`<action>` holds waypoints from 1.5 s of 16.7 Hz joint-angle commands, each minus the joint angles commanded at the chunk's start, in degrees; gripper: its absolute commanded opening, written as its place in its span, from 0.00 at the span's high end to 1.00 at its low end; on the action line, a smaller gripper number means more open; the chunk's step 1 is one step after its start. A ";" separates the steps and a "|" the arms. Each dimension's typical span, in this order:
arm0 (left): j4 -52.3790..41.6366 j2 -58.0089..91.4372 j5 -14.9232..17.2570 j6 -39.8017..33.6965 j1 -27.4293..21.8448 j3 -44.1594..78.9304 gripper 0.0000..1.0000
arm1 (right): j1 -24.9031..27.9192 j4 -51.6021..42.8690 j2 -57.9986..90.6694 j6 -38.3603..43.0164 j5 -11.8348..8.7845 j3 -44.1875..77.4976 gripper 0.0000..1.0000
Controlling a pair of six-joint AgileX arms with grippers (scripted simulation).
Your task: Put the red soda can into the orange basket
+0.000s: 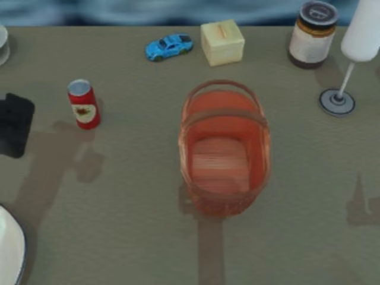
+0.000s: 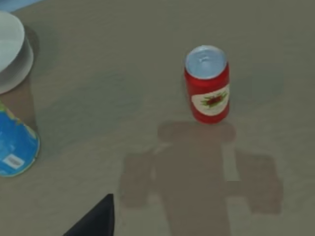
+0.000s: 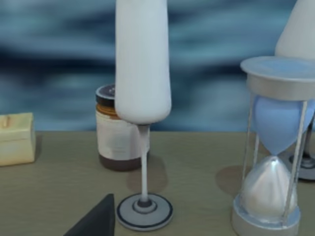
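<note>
Red soda can [image 1: 84, 104] upright, left of orange basket [image 1: 224, 148].

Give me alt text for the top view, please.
A small red soda can stands upright on the olive table, left of a large oval orange woven basket that is empty. Neither hand is visible.

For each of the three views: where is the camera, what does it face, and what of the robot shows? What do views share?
Top view: above the table, looking down on the orange basket and red soda can; the left arm's dark part shows at the left edge.
Left wrist view: faces the same can; one dark fingertip shows.
Right wrist view: faces the white glass, jar and hourglass; one fingertip shows.
</note>
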 joint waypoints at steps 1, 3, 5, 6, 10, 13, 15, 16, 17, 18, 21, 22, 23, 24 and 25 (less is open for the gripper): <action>-3.36 5.65 0.25 1.50 -0.50 6.02 0.00 | 0.00 0.00 0.00 0.00 0.00 0.00 0.00; -9.86 17.17 0.63 4.46 -1.37 18.23 0.00 | 0.00 0.00 0.00 0.00 0.00 0.00 0.00; -16.04 28.84 0.81 7.32 -2.03 30.27 0.00 | 0.00 0.00 0.00 0.00 0.00 0.00 0.00; -18.98 34.68 0.80 8.72 -2.28 36.07 0.00 | 0.00 0.00 0.00 0.00 0.00 0.00 0.00; -29.91 57.43 0.21 14.01 -2.85 57.09 0.00 | 0.00 0.00 0.00 0.00 0.00 0.00 0.00; -36.81 72.36 -0.70 17.40 -2.94 69.64 0.00 | 0.00 0.00 0.00 0.00 0.00 0.00 0.00; -40.51 80.35 -1.39 19.23 -2.89 76.20 0.00 | 0.00 0.00 0.00 0.00 0.00 0.00 0.00; -41.99 83.43 -1.71 19.97 -2.84 78.78 0.00 | 0.00 0.00 0.00 0.00 0.00 0.00 0.00; -43.23 85.95 -2.01 20.59 -2.79 80.91 0.00 | 0.00 0.00 0.00 0.00 0.00 0.00 0.00; -44.23 87.89 -2.26 21.08 -2.74 82.58 0.00 | 0.00 0.00 0.00 0.00 0.00 0.00 0.00; -45.37 90.05 -2.57 21.63 -2.66 84.44 0.00 | 0.00 0.00 0.00 0.00 0.00 0.00 0.00; -45.37 90.05 -2.57 21.63 -2.66 84.44 0.00 | 0.00 0.00 0.00 0.00 0.00 0.00 0.00; -45.37 90.05 -2.57 21.63 -2.66 84.44 0.00 | 0.00 0.00 0.00 0.00 0.00 0.00 0.00; -45.37 90.05 -2.57 21.63 -2.66 84.44 0.00 | 0.00 0.00 0.00 0.00 0.00 0.00 0.00; -45.26 90.10 -2.52 21.57 -2.65 84.30 0.00 | 0.00 0.00 0.00 0.00 0.00 0.00 0.00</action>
